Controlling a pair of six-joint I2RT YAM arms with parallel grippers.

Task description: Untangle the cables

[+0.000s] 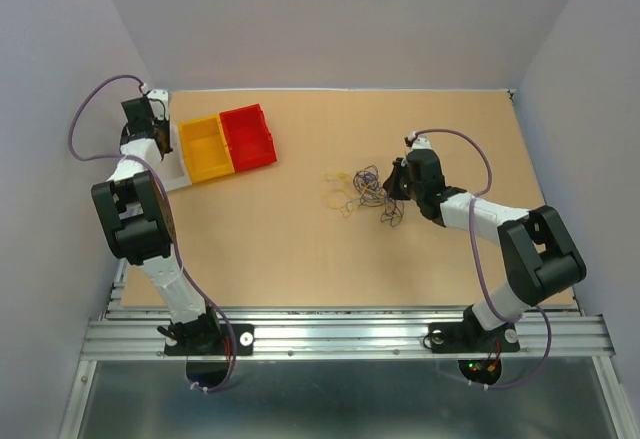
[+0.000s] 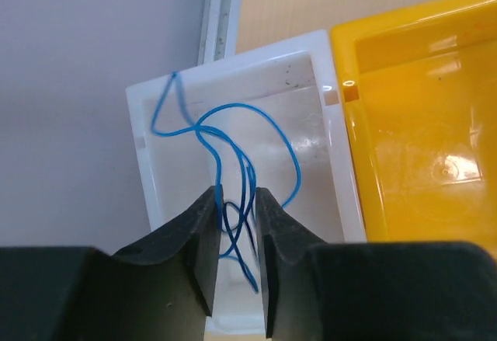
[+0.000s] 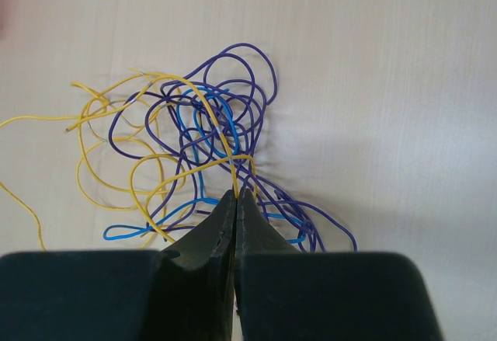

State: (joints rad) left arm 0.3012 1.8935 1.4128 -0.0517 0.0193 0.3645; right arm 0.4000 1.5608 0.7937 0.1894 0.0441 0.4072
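Note:
A tangle of thin wires [image 1: 362,191] lies on the table at centre right. In the right wrist view it is made of purple [image 3: 250,85], yellow [image 3: 116,151] and blue [image 3: 194,127] wires. My right gripper [image 3: 236,192] is shut on a yellow wire at the tangle's near edge; it also shows in the top view [image 1: 396,185]. My left gripper [image 2: 235,193] is open above a white tray [image 2: 140,123] at the far left. A loose blue wire [image 2: 233,112] lies in that tray and runs through the gap between the jaws.
A yellow bin [image 1: 205,149] and a red bin [image 1: 248,137] stand side by side right of the white tray [image 1: 182,175]. The yellow bin [image 2: 419,123] looks empty. Walls close the table on the left, back and right.

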